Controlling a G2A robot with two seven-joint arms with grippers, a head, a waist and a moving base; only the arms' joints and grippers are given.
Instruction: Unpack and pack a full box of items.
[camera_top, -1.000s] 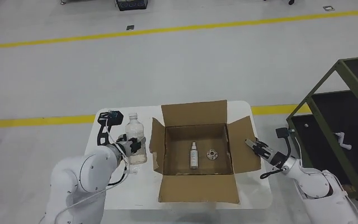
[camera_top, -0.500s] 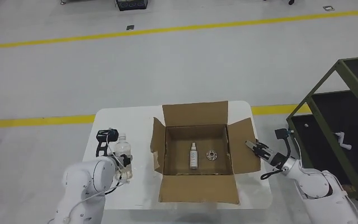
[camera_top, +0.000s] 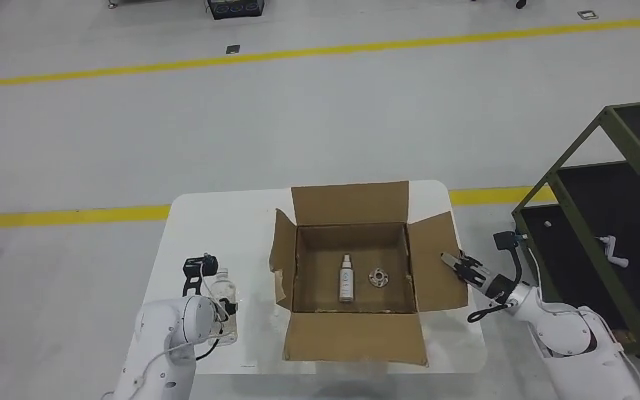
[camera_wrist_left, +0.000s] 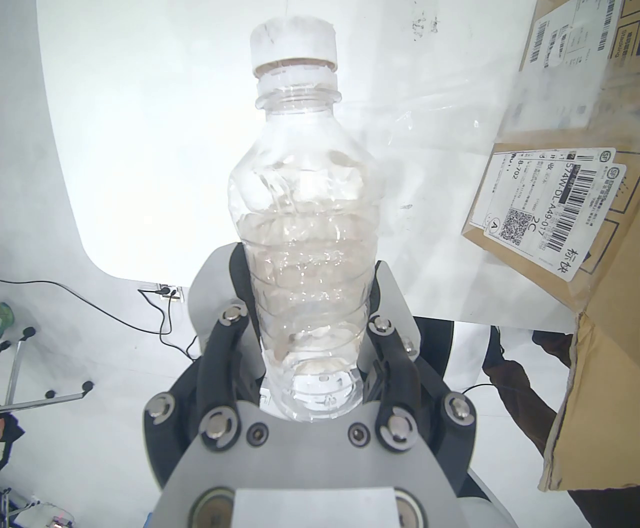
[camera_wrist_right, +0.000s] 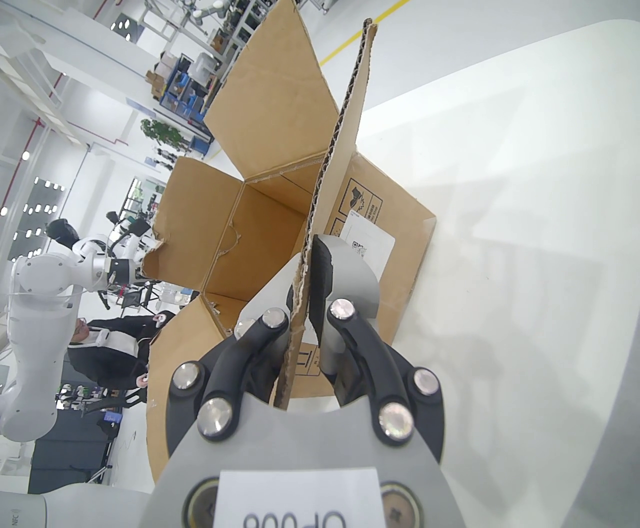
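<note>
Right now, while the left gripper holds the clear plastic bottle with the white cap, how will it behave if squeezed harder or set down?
The clear plastic bottle looks empty, so probably light. Its thin wall appears dented; a harder squeeze from the left gripper would likely crumple it. Tall and narrow, it may tip easily.

A white surface (camera_top: 220, 230) with rounded corners carries one open cardboard box (camera_top: 355, 338). The box stands toward its right side, flaps spread.

Factory-like hall, yellow floor lines (camera_top: 300, 52), green metal rack (camera_top: 590, 200)
</note>
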